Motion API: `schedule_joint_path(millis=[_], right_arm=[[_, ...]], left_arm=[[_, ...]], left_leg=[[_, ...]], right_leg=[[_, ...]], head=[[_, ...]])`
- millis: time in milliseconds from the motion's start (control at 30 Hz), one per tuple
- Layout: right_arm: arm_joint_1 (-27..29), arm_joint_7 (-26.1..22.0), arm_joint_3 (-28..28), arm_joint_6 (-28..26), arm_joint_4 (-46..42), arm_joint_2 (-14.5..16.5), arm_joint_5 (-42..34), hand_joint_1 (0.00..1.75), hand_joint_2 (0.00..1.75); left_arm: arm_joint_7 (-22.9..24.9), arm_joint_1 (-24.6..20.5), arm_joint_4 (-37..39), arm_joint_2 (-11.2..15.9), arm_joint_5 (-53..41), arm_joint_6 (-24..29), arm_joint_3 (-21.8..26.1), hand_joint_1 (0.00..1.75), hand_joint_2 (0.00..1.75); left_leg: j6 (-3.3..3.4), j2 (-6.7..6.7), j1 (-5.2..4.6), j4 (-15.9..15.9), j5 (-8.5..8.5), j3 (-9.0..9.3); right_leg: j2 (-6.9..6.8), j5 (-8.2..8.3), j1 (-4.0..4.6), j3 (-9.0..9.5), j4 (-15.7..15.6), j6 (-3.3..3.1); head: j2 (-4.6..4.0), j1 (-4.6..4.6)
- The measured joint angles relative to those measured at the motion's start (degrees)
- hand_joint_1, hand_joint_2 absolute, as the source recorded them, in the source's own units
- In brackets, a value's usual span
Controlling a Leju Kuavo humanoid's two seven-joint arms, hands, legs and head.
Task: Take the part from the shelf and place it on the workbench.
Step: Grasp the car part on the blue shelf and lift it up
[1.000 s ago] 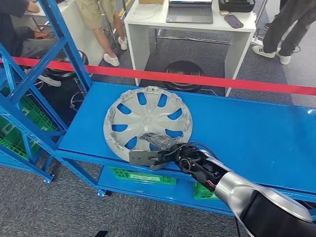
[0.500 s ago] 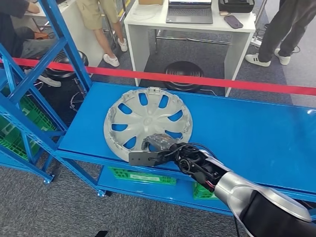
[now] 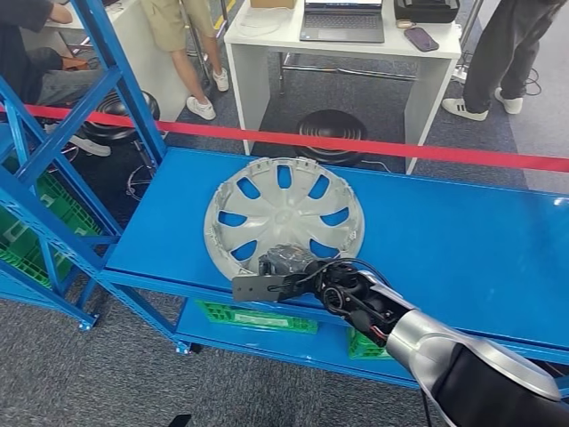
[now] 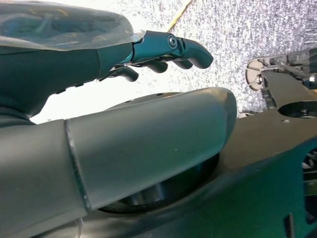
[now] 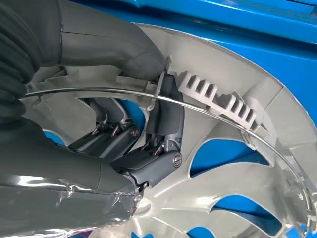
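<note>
Right hand (image 3: 290, 267) clamped on hubcap (image 3: 284, 213) near rim, fingers (image 5: 123, 141) inside the rim, hubcap flat on shelf (image 3: 456, 240), left hand (image 4: 112, 104) empty, fingers apart

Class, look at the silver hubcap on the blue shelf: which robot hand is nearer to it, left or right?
Right. The right robot hand grips the hubcap at its near rim. The left robot hand hangs over grey carpet, away from it.

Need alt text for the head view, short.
The robot's right hand grips the near rim of a silver hubcap lying on a blue shelf. Behind the shelf run a red tape and a white desk with a laptop; people's legs show at the top.
</note>
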Motion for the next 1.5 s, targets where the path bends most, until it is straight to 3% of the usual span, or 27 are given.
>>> schedule_joint_path(millis=[100, 433, 733, 900, 1000, 1100, 1500], right_arm=[[0.0, -0.1, -0.2, 0.1, 0.0, 0.0, 0.0, 1.75, 1.75], [-0.2, -0.5, -0.5, 0.6, 0.0, 0.0, 0.0, 1.75, 1.75], [-0.2, -3.7, -1.4, -0.2, 0.0, 0.0, -3.2, 1.75, 1.75], [-0.2, -13.1, -3.6, -1.1, -0.9, 0.0, -12.7, 1.75, 1.75], [0.1, -18.2, -6.0, -2.7, -4.5, -0.1, -21.5, 1.75, 1.75], [0.5, -19.1, -8.9, -5.5, -10.4, -0.7, -26.9, 1.75, 1.75], [1.2, -15.9, -16.6, -13.8, -33.1, -4.5, -24.8, 1.75, 1.75]], left_arm=[[-0.3, 0.0, 0.0, 0.1, 0.7, 0.0, 0.1, 0.00, 1.75], [-2.2, 0.0, 0.0, 0.5, 2.3, 0.4, 1.5, 0.00, 1.75], [-2.9, 0.0, 0.0, 0.7, 3.7, 2.3, 3.0, 0.00, 1.75], [-2.9, 0.1, 0.0, 0.7, 3.7, 2.3, 3.3, 0.00, 1.75], [-3.2, 0.1, 0.0, 0.7, 4.0, 2.6, 3.3, 0.00, 1.75], [-3.3, 0.2, 0.0, 0.7, 4.1, 2.9, 3.5, 0.00, 1.75], [-3.7, 0.7, 0.0, 1.0, 5.1, 3.2, 4.2, 0.00, 1.75]], left_leg=[[0.00, 0.00, 0.00, 0.0, 0.00, 0.00], [0.01, 0.00, 0.00, 0.0, -0.01, -0.01], [0.01, -0.01, 0.00, 0.0, -0.01, -0.03], [-0.01, 0.01, -0.01, 0.0, -0.02, -0.02], [-0.02, 0.05, -0.01, 0.0, -0.02, -0.01], [-0.02, 0.06, 0.00, 0.0, -0.02, -0.01], [0.00, 0.06, 0.00, 0.0, -0.04, -0.11]], right_leg=[[0.00, 0.00, -0.01, 0.00, 0.0, 0.00], [0.00, -0.01, 0.00, 0.00, 0.0, 0.01], [0.00, -0.01, 0.00, 0.00, 0.0, 0.01], [0.15, 0.01, 0.01, -0.01, 0.0, 0.01], [0.18, 0.02, 0.01, -0.04, 0.0, 0.00], [0.14, 0.01, 0.01, -0.06, 0.0, 0.00], [0.16, 0.01, -0.02, -0.12, 0.0, 0.01]], head=[[0.00, 0.00], [0.00, 0.00], [0.00, 0.00], [0.00, 0.00], [0.00, 0.00], [0.00, 0.00], [0.00, 0.00]])
